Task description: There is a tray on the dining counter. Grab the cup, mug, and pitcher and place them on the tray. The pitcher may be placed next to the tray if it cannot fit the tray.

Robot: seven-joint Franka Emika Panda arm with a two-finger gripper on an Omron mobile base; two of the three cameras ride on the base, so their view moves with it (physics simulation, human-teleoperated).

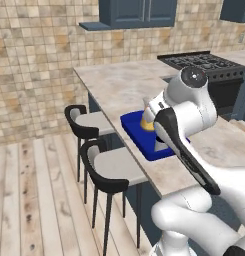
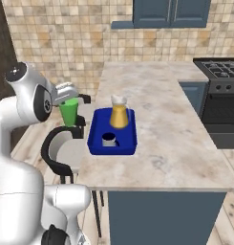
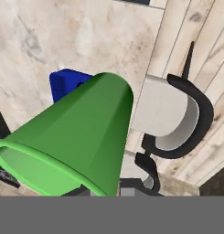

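My gripper (image 2: pixel 67 98) is shut on the rim of the bright green cup (image 2: pixel 68 113), which hangs upright in the air just left of the dining counter (image 2: pixel 156 119), above the bar stools. The cup (image 3: pixel 77 132) looms large in the hand view, mouth towards the camera, hiding most of the fingers. On the counter's near left part lies the deep-blue tray (image 2: pixel 96 139), about a hand's width right of the cup. The glass pitcher (image 2: pixel 119 115) with its orange lower part stands on the tray's far half, and the white mug (image 2: pixel 109 139) on its near half. My arm partly covers the tray (image 1: pixel 136 135) in the left base view.
Two black-and-grey bar stools (image 1: pixel 111 167) stand along the counter's side, one directly under the cup (image 3: pixel 170 119). A black stove (image 2: pixel 218 76) sits at the far right. Blue wall cabinets (image 2: pixel 168 12) hang over the tiled wall. Bare marbled counter stretches right of and beyond the tray.
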